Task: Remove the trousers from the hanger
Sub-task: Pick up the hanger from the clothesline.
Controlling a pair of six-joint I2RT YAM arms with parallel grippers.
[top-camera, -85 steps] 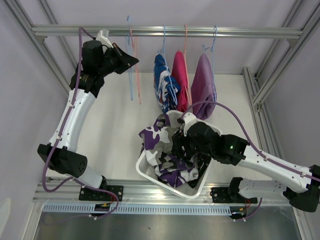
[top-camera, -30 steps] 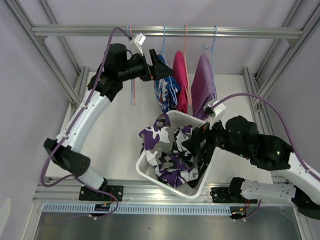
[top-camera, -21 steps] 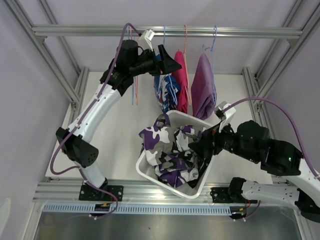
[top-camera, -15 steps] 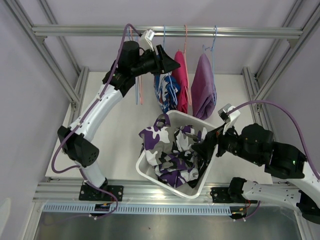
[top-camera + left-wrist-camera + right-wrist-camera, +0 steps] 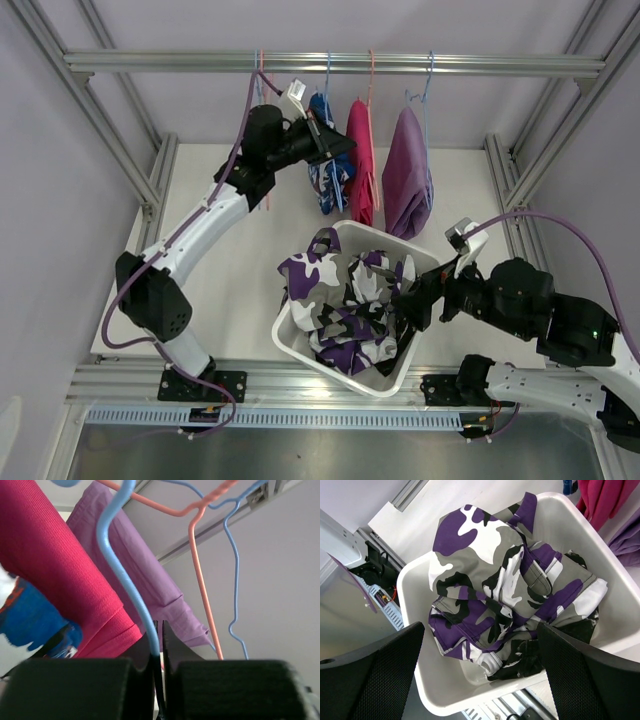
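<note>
- Three pairs hang from the rail (image 5: 330, 62) and the others lie in the bin. All are soft, light cloth that I judge will sag and snag on wire rather than slip off cleanly.
- Left gripper (image 5: 160, 630): it is up at the rail, fingers pressed almost together, pinching the thin wire of the blue hanger (image 5: 120, 550).
- Blue-white patterned trousers (image 5: 322, 178): these are folded over that hanger, just below the left gripper. They look limp, so the best hold is probably a thick bunch of layers near the fold, drawn off while the hanger is steadied.
- Camouflage trousers (image 5: 485, 580): these are heaped in the white bin (image 5: 290, 345), with one part draped over its rim. A dark garment (image 5: 517, 656) shows beneath, mostly hidden.
- Bright pink trousers (image 5: 360, 165): they hang on the orange hanger (image 5: 200, 570), touching the blue-white pair. The ribbed weave should grip well but may drag on the wire.
- Lilac trousers (image 5: 405, 175): they hang just beside the pink pair in smooth, loose folds.
- Right gripper (image 5: 481, 627): its fingers are spread wide and hold nothing, and it hovers over the bin above the camouflage pair.
</note>
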